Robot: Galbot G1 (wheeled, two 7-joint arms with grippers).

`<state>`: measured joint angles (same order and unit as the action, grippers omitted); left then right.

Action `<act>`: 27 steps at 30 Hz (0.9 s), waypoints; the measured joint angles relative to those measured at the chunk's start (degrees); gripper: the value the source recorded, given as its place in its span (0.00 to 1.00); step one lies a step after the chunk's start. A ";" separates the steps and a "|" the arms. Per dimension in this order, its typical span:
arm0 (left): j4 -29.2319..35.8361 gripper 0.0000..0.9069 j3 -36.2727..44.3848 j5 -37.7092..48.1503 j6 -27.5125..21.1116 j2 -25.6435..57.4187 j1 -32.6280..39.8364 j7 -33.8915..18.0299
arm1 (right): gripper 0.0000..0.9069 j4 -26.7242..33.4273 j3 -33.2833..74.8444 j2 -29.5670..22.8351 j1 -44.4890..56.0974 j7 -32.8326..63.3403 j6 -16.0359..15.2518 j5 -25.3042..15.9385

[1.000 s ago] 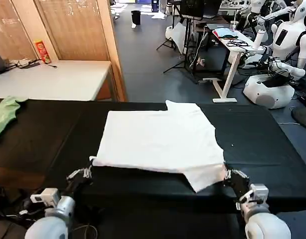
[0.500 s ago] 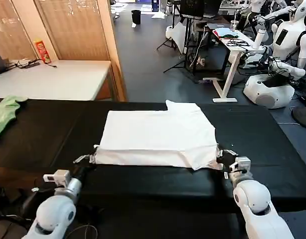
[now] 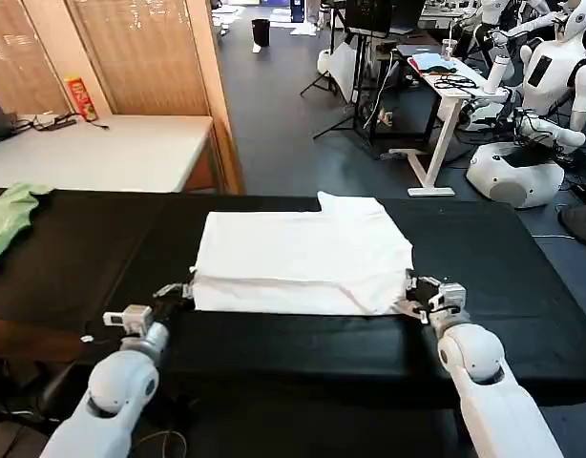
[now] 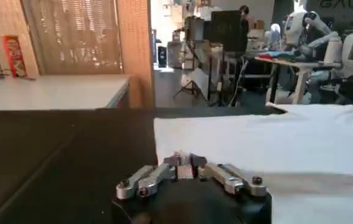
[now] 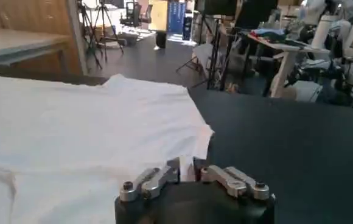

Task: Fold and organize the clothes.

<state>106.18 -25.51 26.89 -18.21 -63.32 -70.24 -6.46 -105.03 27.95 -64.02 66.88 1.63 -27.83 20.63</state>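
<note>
— While both arms reach in from the near edge, where does the T-shirt (image 3: 303, 262) lie in the head view?

— Flat on the black table (image 3: 503, 258), long axis running side to side. The left claw (image 3: 177, 292) is open at the near left corner, the right claw (image 3: 419, 294) at the near right corner. The cloth extends straight away from both claws, toward the table's far edge; neither arm is nearer than the other.

— And from the left wrist?

— The left claw (image 4: 185, 165) is open at the T-shirt (image 4: 268, 140) edge, fingers apart at a fold of white cloth. Most of the fabric lies ahead and toward the other arm, resting on the table (image 4: 55, 146).

— The right wrist?

— Much the same, mirrored. The right claw (image 5: 186, 167) is open at the hem of the T-shirt (image 5: 85, 122), the shirt spreading forward and across. Bare table (image 5: 286, 140) lies to the outside.

— So the coming move?

— Likely drawing both claws back from the cloth; the near edge is already folded forward over the body.
</note>
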 joint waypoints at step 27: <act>1.62 0.00 -3.42 5.80 -3.03 -0.19 -7.42 2.95 | 0.08 -6.01 3.03 -1.66 12.71 -0.16 1.17 -1.39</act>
<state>107.79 -28.93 32.69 -21.24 -63.51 -77.66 -3.50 -111.04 30.98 -65.68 79.59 1.47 -26.66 19.24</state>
